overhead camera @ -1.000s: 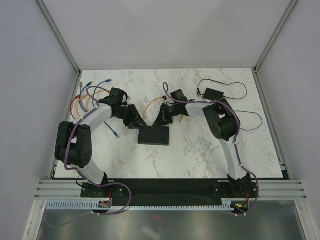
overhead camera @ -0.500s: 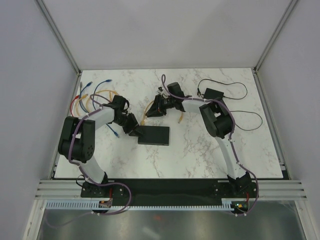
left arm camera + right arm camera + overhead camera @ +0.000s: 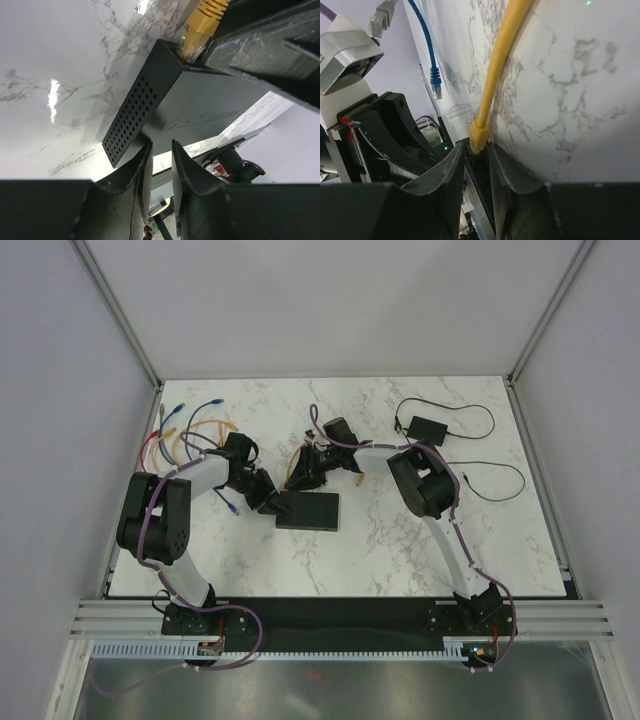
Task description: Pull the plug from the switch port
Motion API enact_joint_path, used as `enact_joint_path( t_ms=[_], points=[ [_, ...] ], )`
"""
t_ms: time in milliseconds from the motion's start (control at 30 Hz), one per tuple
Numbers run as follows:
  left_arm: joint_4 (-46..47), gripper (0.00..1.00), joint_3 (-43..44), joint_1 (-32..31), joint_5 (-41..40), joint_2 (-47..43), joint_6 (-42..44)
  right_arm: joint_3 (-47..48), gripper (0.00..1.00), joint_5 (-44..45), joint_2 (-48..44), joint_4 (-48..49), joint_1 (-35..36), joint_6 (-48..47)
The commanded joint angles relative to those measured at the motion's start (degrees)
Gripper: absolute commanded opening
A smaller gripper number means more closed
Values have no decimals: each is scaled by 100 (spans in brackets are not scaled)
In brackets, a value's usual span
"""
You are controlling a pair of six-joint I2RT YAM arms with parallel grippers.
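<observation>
The switch (image 3: 308, 511) is a flat black box lying mid-table; its perforated end and top face (image 3: 200, 105) fill the left wrist view. A yellow plug (image 3: 199, 31) sits in a port on its back edge, and its yellow cable (image 3: 298, 453) arcs away behind. My right gripper (image 3: 303, 478) is open at that edge, its fingers standing on either side of the plug (image 3: 479, 136) with small gaps. My left gripper (image 3: 271, 503) is at the switch's left end. Its jaws (image 3: 161, 146) are narrowly apart with nothing between them, and one fingertip (image 3: 148, 150) is at the box's corner.
A small black adapter block (image 3: 427, 427) with a thin black cord (image 3: 500, 475) lies at the back right. Loose blue, orange and yellow cables (image 3: 185, 430) are bunched at the back left. A blue cable end (image 3: 434, 80) lies close to the left arm.
My right gripper has moved left along the switch's back edge and gone from shut to open around the plug. My left gripper has come down to the switch's left end and narrowed.
</observation>
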Motion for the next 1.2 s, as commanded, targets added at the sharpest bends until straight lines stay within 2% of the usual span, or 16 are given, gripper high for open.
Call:
enact_joint_path(
  t_ms=[0,267,400,500,767,933,1167],
  points=[
    [-56,29,-140,-1,-458,203,-28,98,34,-36,82,-37,41,-257],
    [-57,29,-132,8,-493,238,7,177,34,-45,205,-64,146,-239],
    [-74,29,-114,-1,-510,247,25,194,26,-62,284,-46,172,-117],
    [-83,29,-114,8,-502,273,51,203,24,-115,337,120,181,41],
    [-92,29,-105,-1,-493,300,86,265,24,-115,425,305,190,270],
    [-109,29,-105,-1,-501,326,130,142,0,-36,399,647,190,542],
    [-153,30,-140,8,-466,352,113,-288,0,131,346,1543,137,1297]
  ],
)
